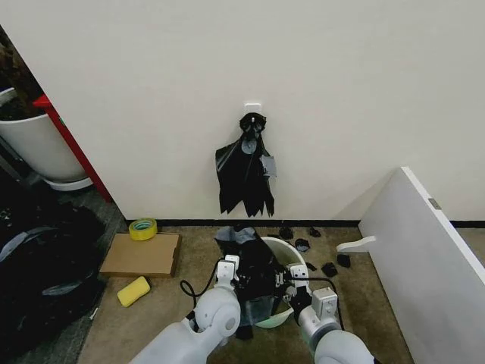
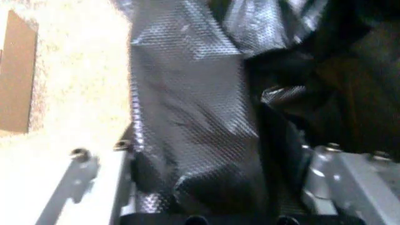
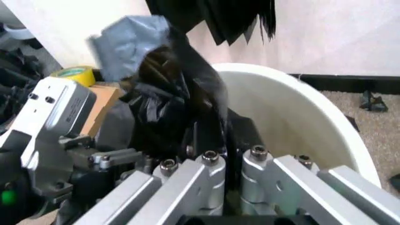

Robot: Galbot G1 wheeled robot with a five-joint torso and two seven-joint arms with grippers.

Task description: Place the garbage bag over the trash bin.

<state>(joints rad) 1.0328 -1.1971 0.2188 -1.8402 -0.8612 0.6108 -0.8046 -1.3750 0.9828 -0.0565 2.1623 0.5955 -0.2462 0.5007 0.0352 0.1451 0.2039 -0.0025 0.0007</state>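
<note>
Only the right tool clamps the garbage bag (image 1: 254, 265) at the trash bin (image 1: 292, 254) rim; the left tool (image 2: 206, 187) is closing on it.

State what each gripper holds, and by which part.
Only the right gripper holds the garbage bag over the trash bin. The left gripper is closing on a fold of its plastic; the right gripper pinches plastic hanging inside the bin's rim.

Garbage bag (image 1: 254, 269) draped over trash bin (image 1: 282, 250) left rim; wall behind.
</note>
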